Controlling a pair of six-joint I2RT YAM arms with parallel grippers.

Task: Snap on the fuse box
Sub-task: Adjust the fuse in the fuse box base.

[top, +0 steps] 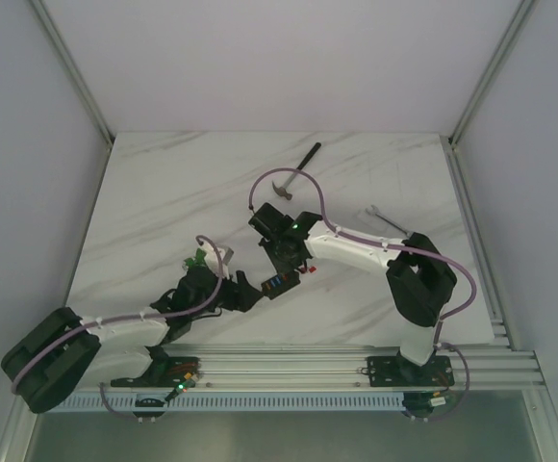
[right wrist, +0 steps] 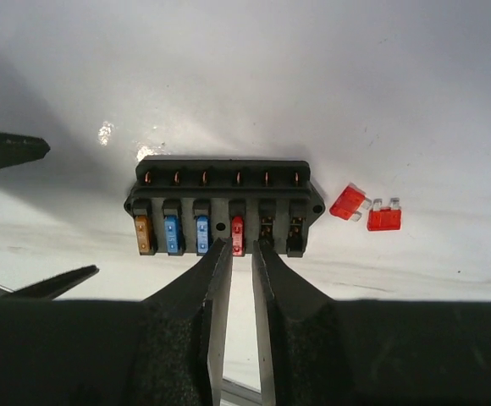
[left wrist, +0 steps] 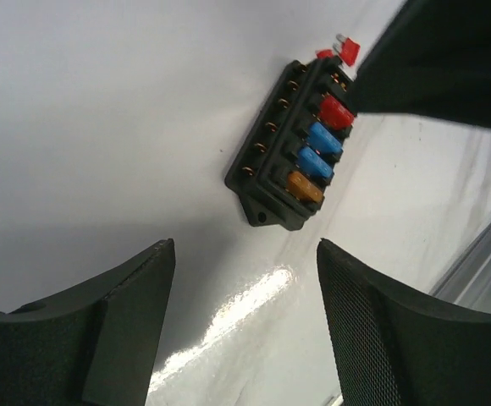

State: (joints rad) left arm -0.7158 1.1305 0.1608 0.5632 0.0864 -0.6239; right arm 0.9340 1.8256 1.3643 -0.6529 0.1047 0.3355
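Note:
The fuse box [right wrist: 224, 190] is a small black block lying flat on the white marble table [top: 164, 192]. It holds an orange fuse, two blue fuses and a red fuse [right wrist: 237, 235], with two slots empty. My right gripper [right wrist: 241, 247] hangs right over the red fuse, its jaws a narrow slit apart with nothing clamped between them. My left gripper [left wrist: 244, 254] stands wide open just short of the fuse box [left wrist: 288, 144], not touching it. In the top view the fuse box [top: 277, 281] lies between both grippers.
Two loose red fuses [right wrist: 366, 211] lie on the table just right of the box. A hammer [top: 293, 171] lies further back, a wrench [top: 387, 221] at the right, and a small green part [top: 198, 256] beside the left arm.

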